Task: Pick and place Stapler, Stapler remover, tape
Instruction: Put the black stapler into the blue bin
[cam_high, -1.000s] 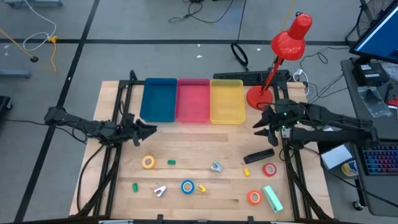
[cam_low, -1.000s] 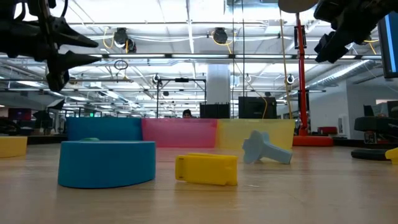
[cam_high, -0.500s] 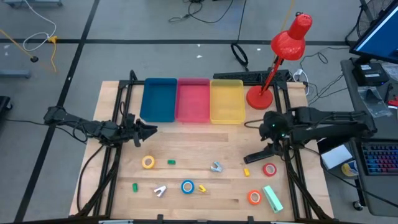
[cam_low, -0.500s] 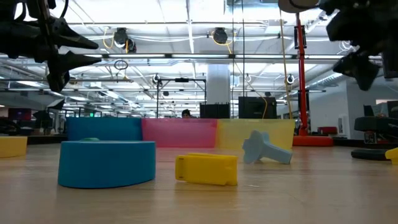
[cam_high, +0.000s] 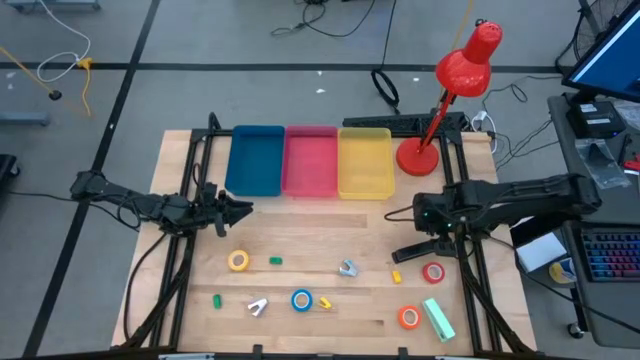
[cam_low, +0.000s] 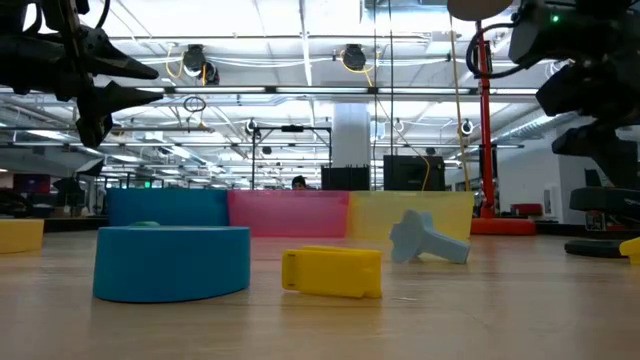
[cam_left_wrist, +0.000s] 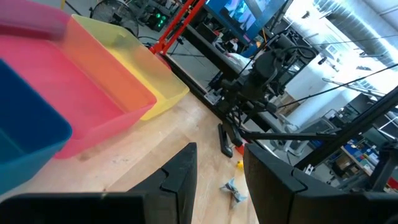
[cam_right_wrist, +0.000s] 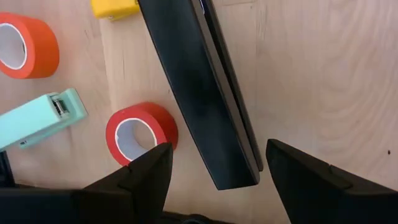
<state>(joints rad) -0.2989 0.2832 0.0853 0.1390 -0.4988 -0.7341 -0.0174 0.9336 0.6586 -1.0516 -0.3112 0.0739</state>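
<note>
Wooden tabletop (cam_high: 310, 235), grey floor (cam_high: 200, 90), ceiling lights (cam_low: 195, 62)

A grey floor (cam_high: 250, 60) marked with dark lines surrounds the wooden desk (cam_high: 330, 225), loose cables trailing across it. A red desk lamp (cam_high: 455, 85) stands at the far right corner. Off to the right sits a monitor (cam_high: 610, 50) and a keyboard (cam_high: 612, 262). Across the room, ceiling lights (cam_low: 205, 62) glow among pipes and rafters.
</note>
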